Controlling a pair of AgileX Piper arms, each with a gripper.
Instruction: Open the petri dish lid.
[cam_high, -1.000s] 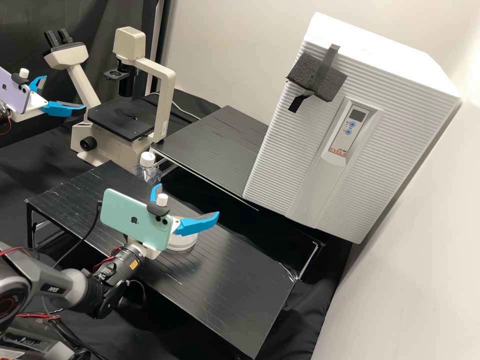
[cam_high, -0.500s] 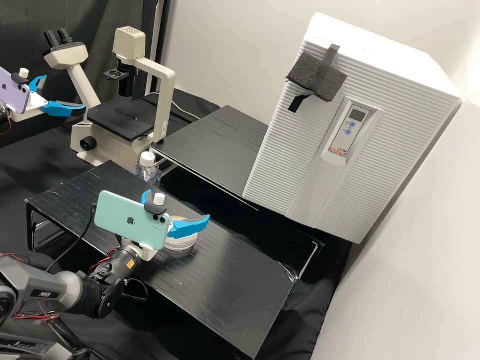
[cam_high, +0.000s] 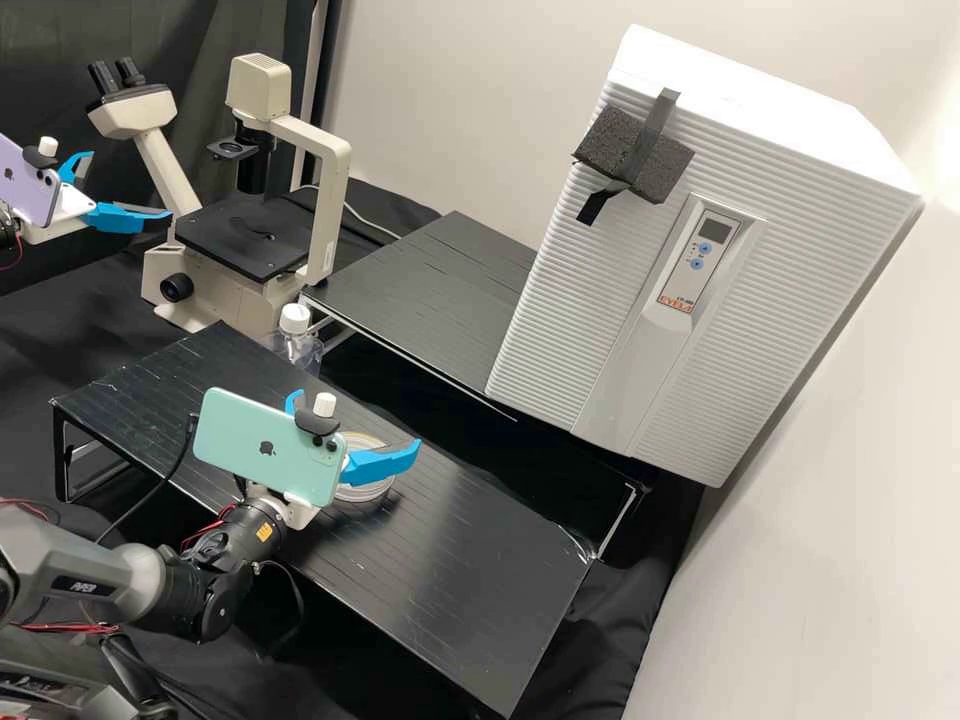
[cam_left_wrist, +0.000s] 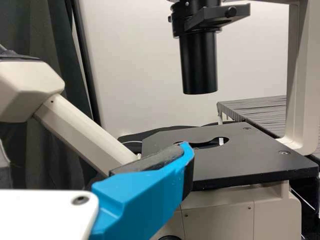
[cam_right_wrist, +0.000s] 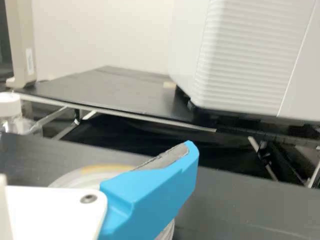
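In the high view the right gripper (cam_high: 358, 418) is open above and beside the round, pale petri dish (cam_high: 368, 491), which lies on the front black bench and is partly hidden behind a blue finger. Whether a finger touches the dish I cannot tell. The right wrist view shows the right gripper (cam_right_wrist: 188, 150) with one blue finger crossing in front of the dish (cam_right_wrist: 80, 177). At the upper left of the high view the left gripper (cam_high: 131, 185) stands open and empty beside the microscope. In the left wrist view, a finger of the left gripper (cam_left_wrist: 187, 151) overlaps the microscope stage.
The microscope (cam_high: 330, 200) stands behind the front bench (cam_high: 480, 570). A clear bottle with a white cap (cam_high: 296, 345) is at that bench's back edge. A large white ribbed incubator (cam_high: 790, 230) stands at the right, on the rear black bench (cam_high: 430, 290).
The right gripper has moved leftward and lower in the high view, and more of the dish shows around it. It remains open. The left arm has kept still.
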